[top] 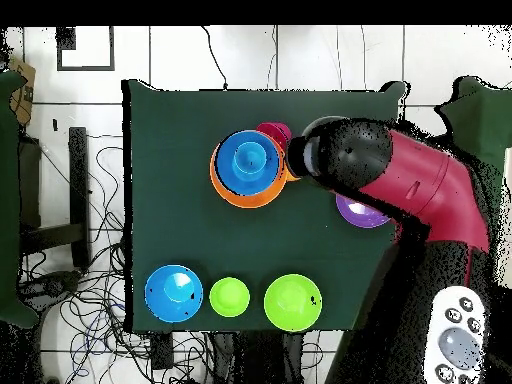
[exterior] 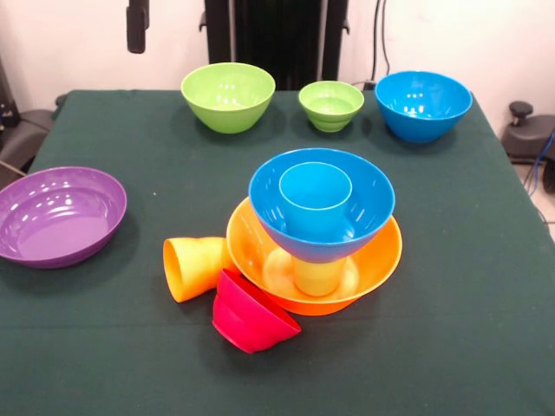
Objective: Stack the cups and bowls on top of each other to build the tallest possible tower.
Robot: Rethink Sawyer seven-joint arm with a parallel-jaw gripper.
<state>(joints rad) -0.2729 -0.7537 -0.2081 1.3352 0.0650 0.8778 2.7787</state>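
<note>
1. We see the tower on the green table [exterior: 486, 347]: a big orange bowl [exterior: 381, 260] holds a yellow cup [exterior: 316, 277], which carries a blue bowl [exterior: 368, 204] with a blue cup [exterior: 315, 199] inside.
2. An orange cup [exterior: 192, 267] lies on its side against the orange bowl; a tipped red bowl [exterior: 251, 316] touches both.
3. A purple bowl [exterior: 56, 215] sits apart; large green [exterior: 228, 97], small green [exterior: 331, 105] and blue [exterior: 423, 105] bowls line the far edge.
4. The gripper [exterior: 137, 26] shows only as a dark tip (top edge); we cannot tell its state.
</note>
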